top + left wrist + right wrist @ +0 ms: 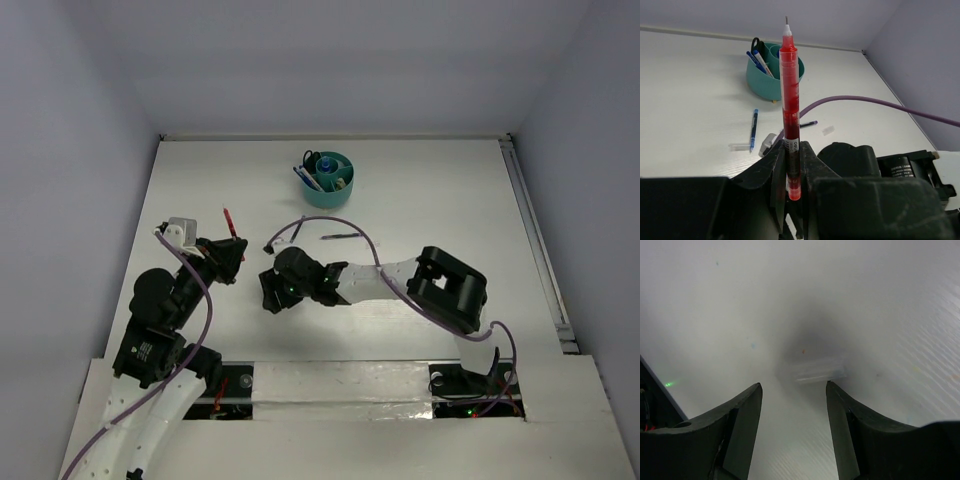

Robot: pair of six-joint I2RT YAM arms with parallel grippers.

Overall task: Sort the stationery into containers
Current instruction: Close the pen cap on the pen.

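**Left gripper closed on a red pen; right gripper open over the tabletop.**

The left gripper (792, 155) is seen clamped on the lower barrel of the red pen (789, 95), which is held clear of the tabletop (450, 200) over its left half, tip pointing away from the fingers. The jaws of the right gripper (794, 390) are spread apart near the tabletop's middle with nothing between them. A blurred pale bit (812, 371) lies on the surface just beyond the fingertips, and no contact with it is shown. The cup (328, 180) stands near the middle of the far edge, with blue pens (759, 59) standing in it. A blue pen (754, 130) and a dark pen (807, 124) lie flat between the cup and the grippers. A cable (875, 101) is draped past the dark pen.
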